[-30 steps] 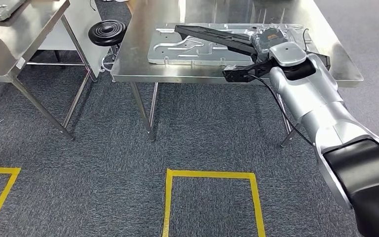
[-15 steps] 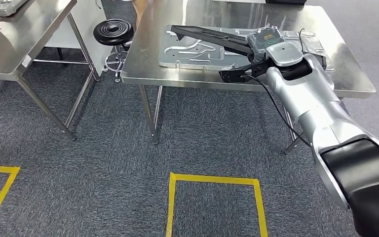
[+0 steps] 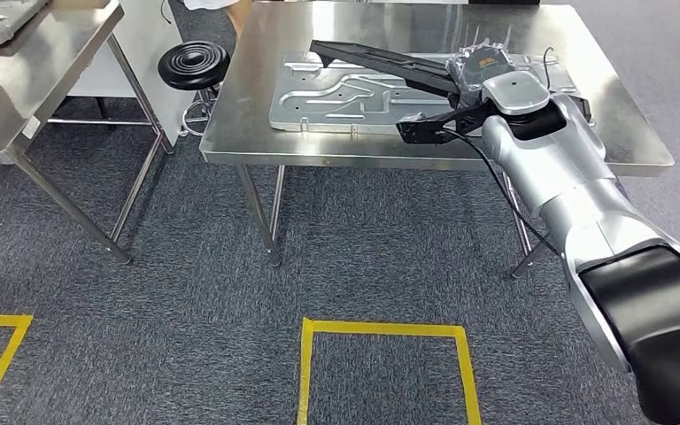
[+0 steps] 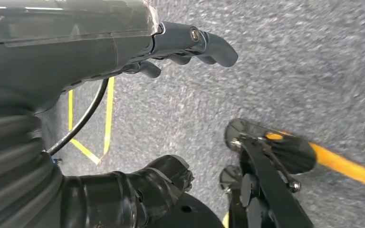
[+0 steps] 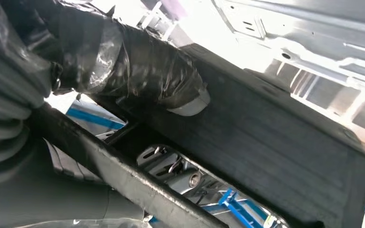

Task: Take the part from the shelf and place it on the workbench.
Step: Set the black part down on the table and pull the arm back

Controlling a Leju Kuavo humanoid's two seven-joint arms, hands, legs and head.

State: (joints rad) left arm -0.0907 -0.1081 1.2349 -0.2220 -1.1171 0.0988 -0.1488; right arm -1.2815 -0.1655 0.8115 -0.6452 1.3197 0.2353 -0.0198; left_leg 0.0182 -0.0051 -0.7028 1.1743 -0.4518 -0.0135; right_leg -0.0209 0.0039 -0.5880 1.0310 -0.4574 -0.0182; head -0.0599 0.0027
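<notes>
1. A steel workbench [image 3: 257, 133] stands ahead of the robot on grey carpet [image 3: 186, 292], seen from the head view.
2. A flat stamped metal panel [image 3: 336, 93] lies on the workbench top, near its middle.
3. The part [image 3: 381, 62], a long black frame, stretches across and above that panel, its far end pointing toward the bench's back left.
4. The robot's silver right arm [image 3: 567, 195] reaches in from the lower right, over the bench's front edge.
5. The right hand [image 3: 478, 71] grips the near end of the part; in the right wrist view its thick thumb [image 5: 138, 66] presses against the black frame's flat face, so the hand is closed around it.
6. Whether the part touches the panel beneath it cannot be told.
7. A black cable [image 3: 496, 186] hangs from the wrist down beside the arm.
8. A round black stool [image 3: 193, 64] stands just left of the workbench, between it and a second steel table [image 3: 44, 71] at the left.
9. Yellow tape lines [image 3: 381, 329] mark squares on the carpet in front of the robot.
10. The left hand [image 4: 123, 52] hangs over the carpet, holding nothing, its dark fingers [image 4: 209, 42] loosely curled and apart from the thumb [image 4: 166, 175].
</notes>
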